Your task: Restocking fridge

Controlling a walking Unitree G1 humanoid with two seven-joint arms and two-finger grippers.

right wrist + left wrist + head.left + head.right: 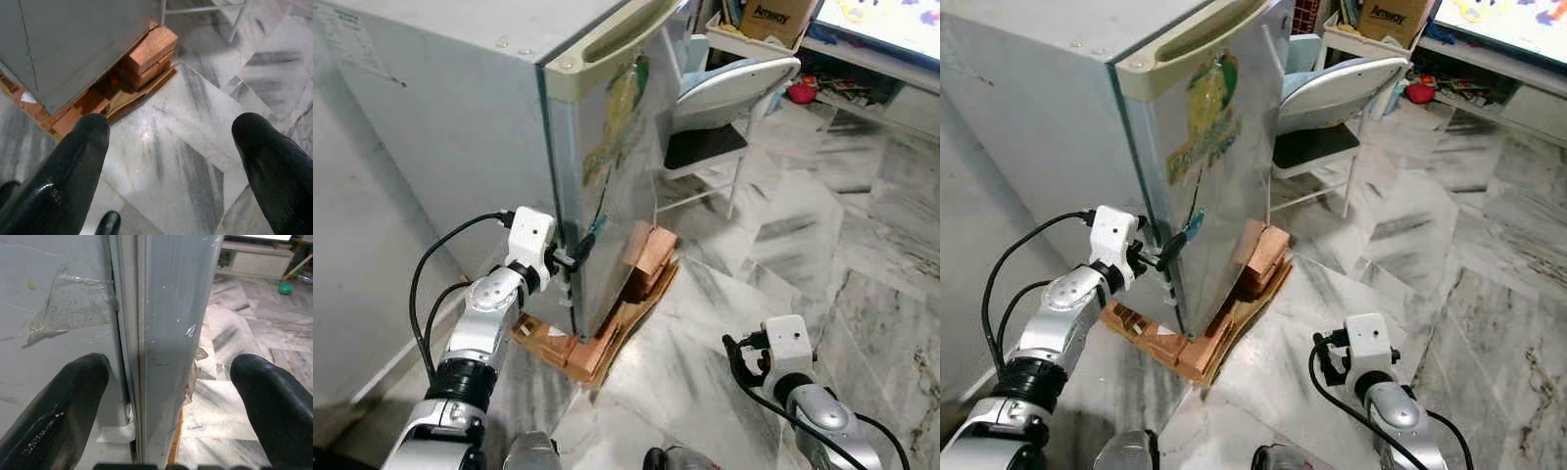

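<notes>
The dull grey, scuffed metal fridge with a cream top handle stands on orange bricks and flattened cardboard over glossy veined marble floor. The left gripper is spread wide, straddling the door's ribbed edge, holding nothing. The right gripper hangs open above the floor

Likely a home living room: marble floor, fridge on bricks, chair, television.
</notes>
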